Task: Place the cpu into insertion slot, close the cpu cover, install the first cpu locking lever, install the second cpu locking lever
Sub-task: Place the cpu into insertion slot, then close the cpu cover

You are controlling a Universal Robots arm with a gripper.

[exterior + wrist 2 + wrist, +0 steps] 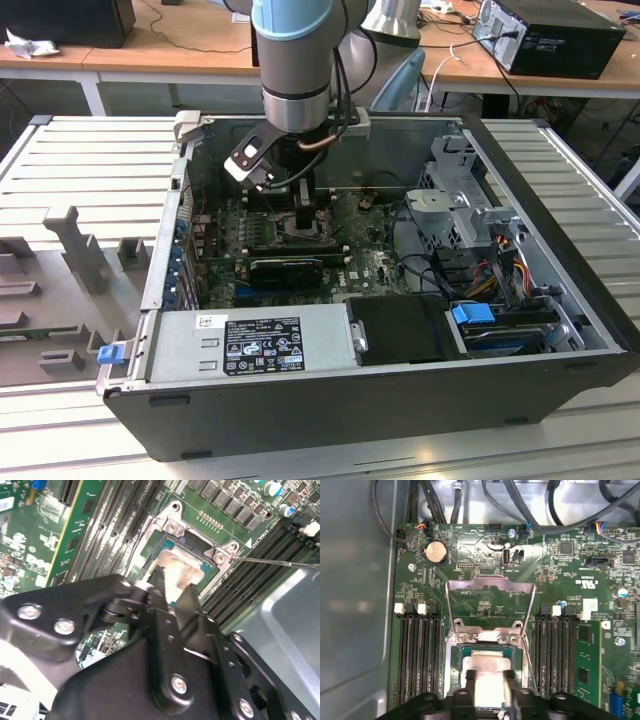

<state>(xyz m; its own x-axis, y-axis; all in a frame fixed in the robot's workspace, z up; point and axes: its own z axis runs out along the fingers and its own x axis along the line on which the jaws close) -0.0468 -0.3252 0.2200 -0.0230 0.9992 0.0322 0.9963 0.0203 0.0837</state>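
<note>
In the exterior view: reaching straight down from the blue-jointed arm [295, 60] into an open computer case [300, 420] on the slatted grey worktop [80, 160], with the end effector [303, 212] low over the green motherboard [375, 262], just behind the black graphics card [285, 268].

In the second wrist view: narrow-set black fingers [187, 600] parted over the top face of the cpu [175, 565], not gripping it. Lying flat, silver face up, inside the metal-rimmed insertion slot [159, 526], between banks of memory slots [255, 570]. Off one corner of the socket, a thin wire locking lever [280, 563] sticking out free, unlatched.

In the first wrist view: the same fingers over the chip, seated square in the socket. Beyond the socket, on the side away from the fingers, the cpu cover [490, 585] swung up and open on its hinge, with green board visible through its cut-out centre.

Judged from all three: placing finished, the chip released. Cover not yet closed, no lever seen latched, so three steps left.
</note>
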